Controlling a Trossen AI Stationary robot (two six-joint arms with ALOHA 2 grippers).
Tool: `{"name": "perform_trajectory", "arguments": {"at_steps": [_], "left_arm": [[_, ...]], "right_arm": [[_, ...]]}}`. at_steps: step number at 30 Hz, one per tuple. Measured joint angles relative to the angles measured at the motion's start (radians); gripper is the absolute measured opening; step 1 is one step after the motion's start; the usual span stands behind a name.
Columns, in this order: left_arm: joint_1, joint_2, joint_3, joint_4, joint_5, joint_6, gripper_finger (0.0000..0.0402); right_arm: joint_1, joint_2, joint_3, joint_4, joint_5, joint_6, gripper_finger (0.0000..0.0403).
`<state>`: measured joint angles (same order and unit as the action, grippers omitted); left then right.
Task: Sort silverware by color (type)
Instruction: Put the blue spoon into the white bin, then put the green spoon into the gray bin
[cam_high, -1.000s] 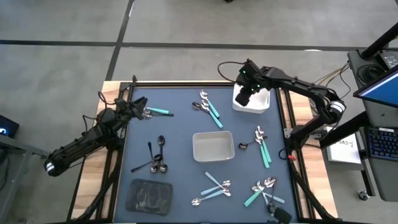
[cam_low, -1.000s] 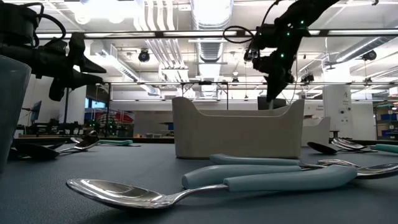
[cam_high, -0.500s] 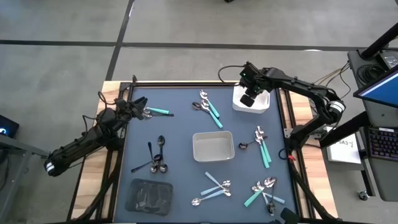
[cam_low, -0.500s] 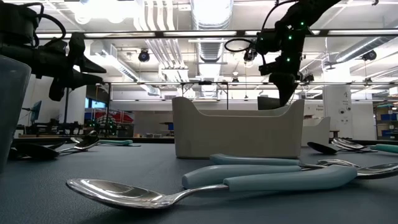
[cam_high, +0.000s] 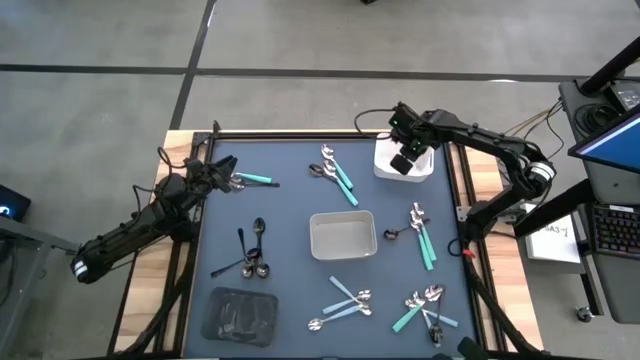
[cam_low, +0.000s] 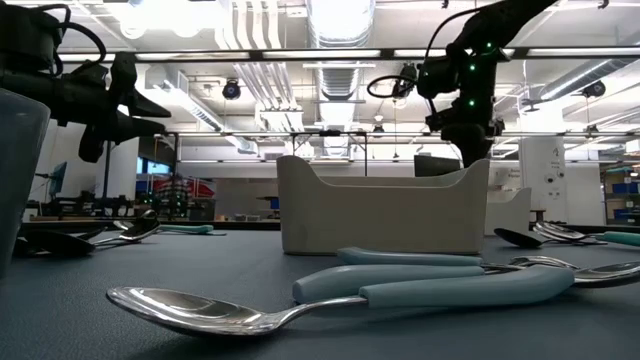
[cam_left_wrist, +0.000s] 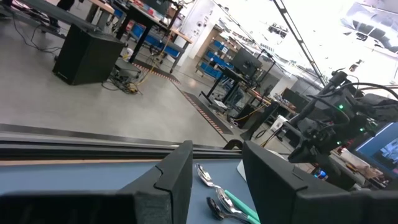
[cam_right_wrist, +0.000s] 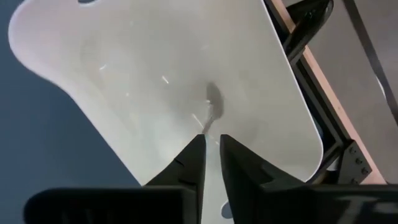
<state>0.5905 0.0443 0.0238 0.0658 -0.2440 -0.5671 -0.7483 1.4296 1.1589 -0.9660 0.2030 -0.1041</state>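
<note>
Your right hand (cam_high: 404, 160) hangs over the white tray (cam_high: 420, 172) at the far right of the tabletop (cam_high: 290, 215), and its wrist view looks straight down into that tray (cam_right_wrist: 155, 74), with the two fingers (cam_right_wrist: 193, 158) drawn almost together, only a thin gap between them and nothing held. Your left hand (cam_high: 222, 172) waits at the far left edge, just beside a teal-handled spoon (cam_high: 252, 180); its fingers (cam_left_wrist: 180, 177) stand apart and empty. The silverware is spread across the tabletop: a teal-handled pair (cam_high: 338, 172) lies near the far middle, just left of the white tray; another teal-handled group (cam_high: 422, 232) lies on the right, beside the grey tray (cam_high: 343, 236) in the centre. Black spoons lie in a cluster on the left, between the centre tray and the left edge. Pale-blue-handled pieces (cam_high: 345, 300) lie near the front, below the grey tray, and a mixed pile (cam_high: 425, 308) sits at the front right. A dark tray (cam_high: 240, 315) rests at the front left corner. In the low view, a shiny spoon (cam_low: 200, 308) with a pale-blue handle lies closest to the camera, with the grey tray (cam_low: 385, 210) behind it.
</note>
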Motion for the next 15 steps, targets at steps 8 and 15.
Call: {"name": "perform_trajectory", "arguments": {"at_steps": [8,15], "left_arm": [[0.0,0.0,0.0,0.0,0.0,0.0,0.0123],[0.0,0.0,0.0,0.0,0.0,0.0,0.0123]], "right_arm": [[-0.001,0.0,0.0,0.006,0.0,0.006,0.0078],[-0.001,0.0,0.0,-0.05,-0.082,0.174,0.0131]]}}
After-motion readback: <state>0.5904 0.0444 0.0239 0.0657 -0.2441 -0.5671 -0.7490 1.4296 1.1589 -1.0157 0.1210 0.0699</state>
